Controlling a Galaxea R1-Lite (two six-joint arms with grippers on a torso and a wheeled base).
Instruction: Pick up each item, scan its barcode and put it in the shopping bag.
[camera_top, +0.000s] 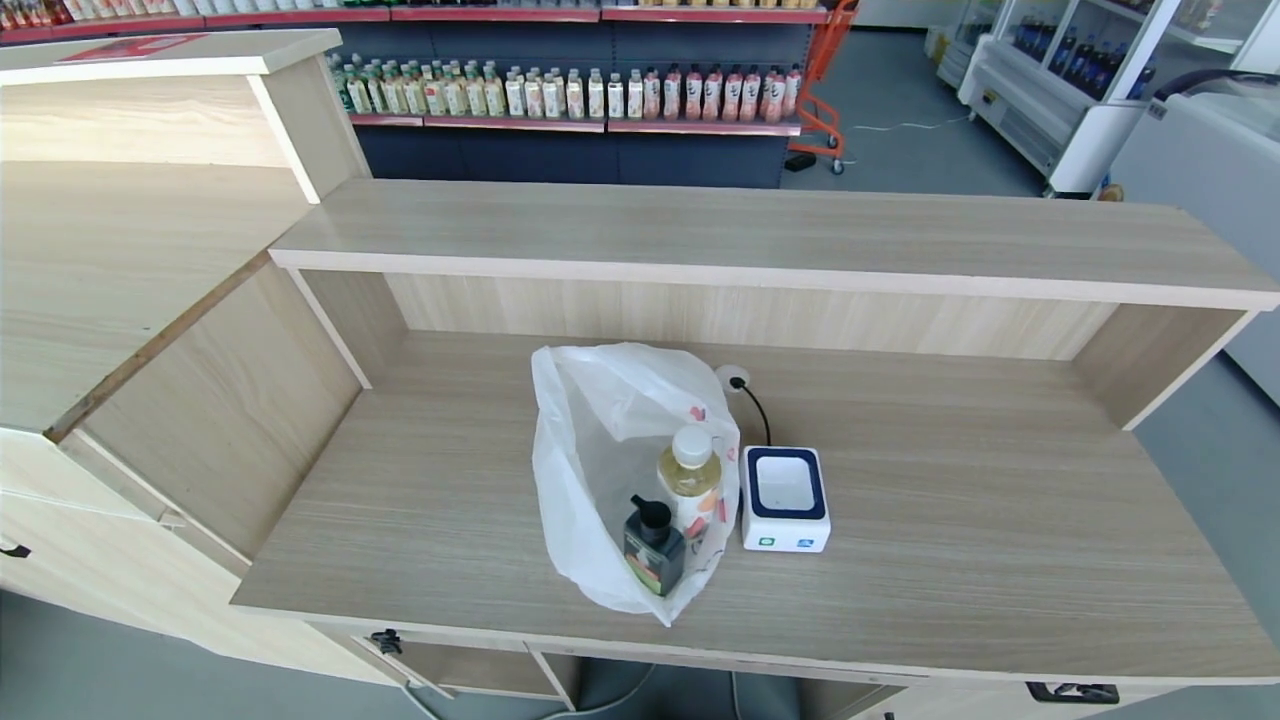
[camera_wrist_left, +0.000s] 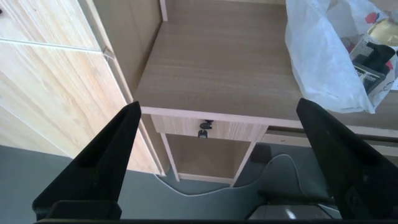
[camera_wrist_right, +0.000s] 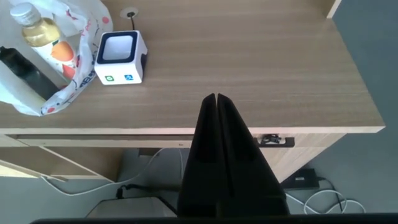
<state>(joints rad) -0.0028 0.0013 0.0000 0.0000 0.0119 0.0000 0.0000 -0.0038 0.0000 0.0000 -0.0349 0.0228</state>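
Well, the left gripper (camera_wrist_left: 219, 107) hangs off the front edge of the counter (camera_wrist_left: 217, 62) with its two black, wedge-shaped fingers spread wide and nothing between them. Ahead of those jaws and off to the robot's right sits the shopping bag (camera_wrist_left: 323, 56), thin white crinkly plastic, half see-through, slumped open on the pale wood-grain top. Straight beyond the jaws, under the counter's lip, is a small drawer lock (camera_wrist_left: 203, 129).

The right gripper (camera_wrist_right: 216, 99) also sits off the front edge, its fingers pressed flat together into one dark blade and gripping nothing. Ahead of these jaws and to the robot's left stands the scanner (camera_wrist_right: 118, 57), a small white box with rounded corners and a dark blue frame round its glossy window. It is just beside the bag, on the side nearer these jaws.

Both items are inside the bag. The tea bottle (camera_top: 690, 470) is clear plastic with yellowish liquid, a round white cap and a label with orange patches. The pump bottle (camera_top: 653, 545) is squat and dark with a black pump head, and it lies nearest the bag's mouth. A black cable (camera_top: 752, 405) curves from the scanner's far side to a round hole in the counter.
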